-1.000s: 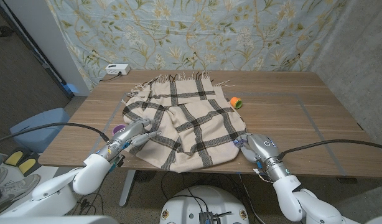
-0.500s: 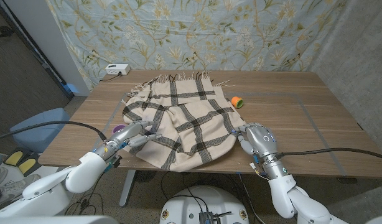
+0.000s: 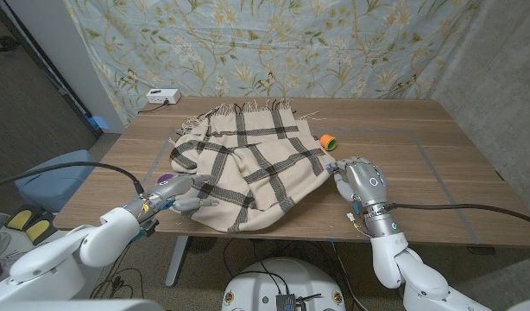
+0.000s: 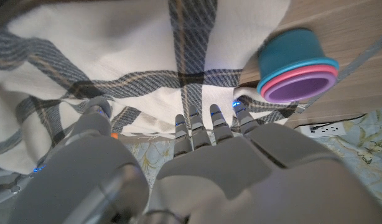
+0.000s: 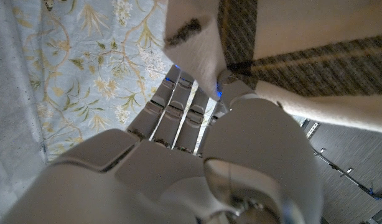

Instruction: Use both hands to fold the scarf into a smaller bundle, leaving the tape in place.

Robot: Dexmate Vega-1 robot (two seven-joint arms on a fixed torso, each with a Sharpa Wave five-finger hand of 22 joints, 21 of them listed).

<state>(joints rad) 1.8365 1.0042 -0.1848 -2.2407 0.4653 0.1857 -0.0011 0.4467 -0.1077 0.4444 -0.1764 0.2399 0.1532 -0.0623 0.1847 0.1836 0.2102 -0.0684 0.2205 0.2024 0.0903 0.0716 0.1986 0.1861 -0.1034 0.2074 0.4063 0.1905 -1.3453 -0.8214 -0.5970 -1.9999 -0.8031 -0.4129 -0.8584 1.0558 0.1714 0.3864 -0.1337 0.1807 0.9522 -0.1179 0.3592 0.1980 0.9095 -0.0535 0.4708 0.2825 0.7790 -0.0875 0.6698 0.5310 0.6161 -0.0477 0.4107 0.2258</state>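
Observation:
A cream scarf [image 3: 248, 160] with dark plaid lines lies crumpled across the middle of the table, fringe at its far edge. My right hand [image 3: 362, 180] pinches the scarf's near right corner [image 5: 192, 38] between thumb and fingers and holds it up off the table. At the scarf's near left edge, my left hand [image 3: 174, 195] has its fingers spread, with the fingertips [image 4: 192, 118] touching the fabric [image 4: 147, 56]. A small orange and green tape roll [image 3: 329, 142] sits on the wood just beyond the scarf's right side.
Stacked teal, pink and purple cups [image 3: 165, 179] [image 4: 298, 68] stand right beside my left hand. A white box [image 3: 162, 96] sits at the table's far left. Blue tape lines [image 3: 429, 160] mark the wooden table [image 3: 420, 130].
My right hand has taken the scarf's near right corner and carried it away from the table's near edge, pulling that side inward. My left hand has drawn back a little toward the near edge.

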